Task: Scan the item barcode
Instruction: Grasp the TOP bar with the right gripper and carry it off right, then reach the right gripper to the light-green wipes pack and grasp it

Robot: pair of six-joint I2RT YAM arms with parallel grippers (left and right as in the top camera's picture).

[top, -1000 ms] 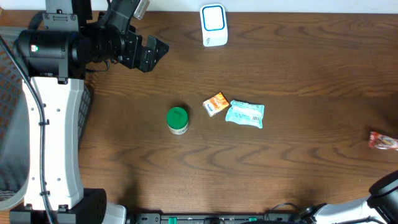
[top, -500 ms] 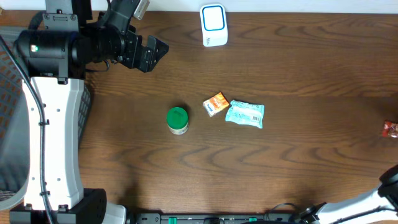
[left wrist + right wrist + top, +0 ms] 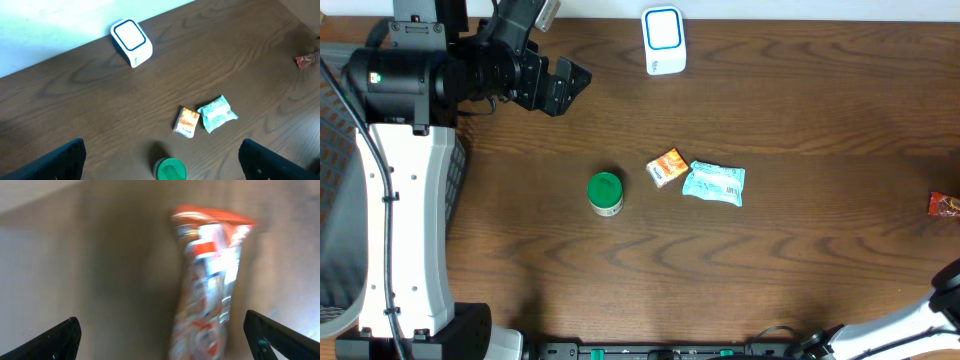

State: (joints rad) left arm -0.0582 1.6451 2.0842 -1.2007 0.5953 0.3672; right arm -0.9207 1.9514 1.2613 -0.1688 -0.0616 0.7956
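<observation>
The white scanner (image 3: 663,40) with a blue outline stands at the table's far edge and also shows in the left wrist view (image 3: 131,41). A red snack packet (image 3: 945,205) lies at the table's right edge. In the right wrist view it is a blurred red packet (image 3: 210,280) between the wide-apart fingers of my right gripper (image 3: 162,340), touching neither; that gripper is open. My left gripper (image 3: 565,85) hovers open at the far left, nothing in it (image 3: 162,162).
Mid-table stand a green-lidded jar (image 3: 605,192), an orange packet (image 3: 668,167) and a pale teal packet (image 3: 714,184) side by side. All three show below the left wrist camera: the jar (image 3: 171,170), the orange packet (image 3: 187,122), the teal packet (image 3: 217,113).
My right gripper has opened and let go of the red packet, which shifted right and slightly farther along the table's right edge. The left arm has not moved.
</observation>
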